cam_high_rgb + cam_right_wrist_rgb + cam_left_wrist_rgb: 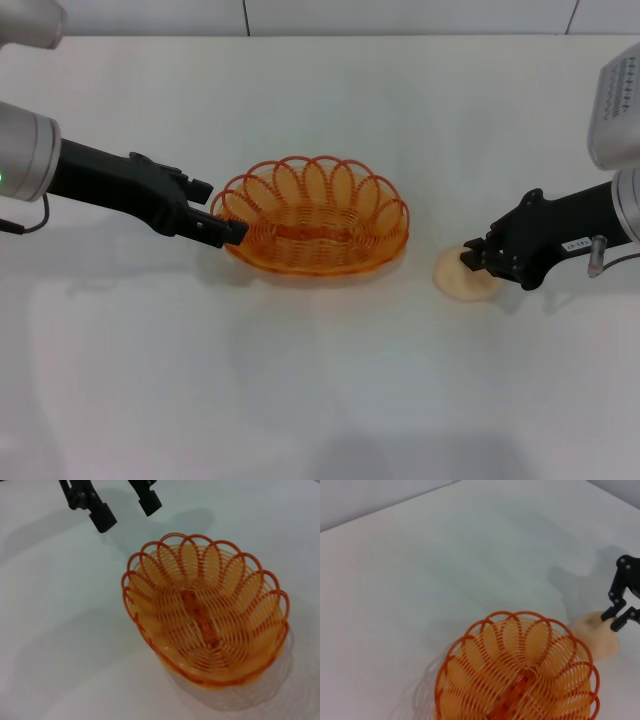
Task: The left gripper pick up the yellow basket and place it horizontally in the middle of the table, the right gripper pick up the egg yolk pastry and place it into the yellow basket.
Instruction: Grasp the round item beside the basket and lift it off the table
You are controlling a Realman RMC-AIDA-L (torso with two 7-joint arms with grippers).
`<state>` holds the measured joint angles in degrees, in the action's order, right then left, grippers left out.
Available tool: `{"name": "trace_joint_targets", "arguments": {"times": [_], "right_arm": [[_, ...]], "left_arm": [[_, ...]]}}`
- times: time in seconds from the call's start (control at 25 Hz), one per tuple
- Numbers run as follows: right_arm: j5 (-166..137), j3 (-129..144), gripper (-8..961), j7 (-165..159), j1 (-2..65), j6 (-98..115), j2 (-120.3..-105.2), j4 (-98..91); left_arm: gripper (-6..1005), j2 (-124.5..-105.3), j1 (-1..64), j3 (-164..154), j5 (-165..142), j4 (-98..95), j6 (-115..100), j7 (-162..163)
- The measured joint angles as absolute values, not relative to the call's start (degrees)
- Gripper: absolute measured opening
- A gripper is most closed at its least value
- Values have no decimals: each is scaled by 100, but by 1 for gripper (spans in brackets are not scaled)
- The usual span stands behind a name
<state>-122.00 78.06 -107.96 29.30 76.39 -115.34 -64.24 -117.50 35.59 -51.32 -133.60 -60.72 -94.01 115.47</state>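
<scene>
Now right pincer (468,258) at egg yolk pastry (462,277)

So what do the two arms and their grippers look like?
Both are black two-fingered claws on black forearms ending in silver-white cylinders. The left gripper has a thin dark cable near its cylinder, which shows a small green light. The right gripper carries a small white label on its arm.

Bare table (320,400) all round, yellow basket (315,215) open-topped, left gripper (222,222) crowding its left rim
</scene>
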Motion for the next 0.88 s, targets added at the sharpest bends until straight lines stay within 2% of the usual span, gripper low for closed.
{"name": "trace_joint_targets", "arguments": {"times": [0.2, 0.32, 0.52, 0.88], "right_arm": [[-12200, 7805, 125, -10801, 2962, 7708, -11532, -6412], [-12200, 7804, 41, -10802, 2960, 7715, -11531, -6430], [-12166, 7792, 29, -10813, 2949, 7740, -11533, -6474], [-12186, 7756, 27, -11575, 2830, 8211, -11524, -7812]], "left_arm": [[852, -11750, 3527, -5129, -13360, -6073, -9385, 11530], [851, -11750, 3506, -5130, -13360, -6073, -9358, 11523], [849, -11750, 3473, -5124, -13350, -6073, -9326, 11514], [846, -11731, 3377, -5114, -13338, -6108, -9343, 11513]]}}
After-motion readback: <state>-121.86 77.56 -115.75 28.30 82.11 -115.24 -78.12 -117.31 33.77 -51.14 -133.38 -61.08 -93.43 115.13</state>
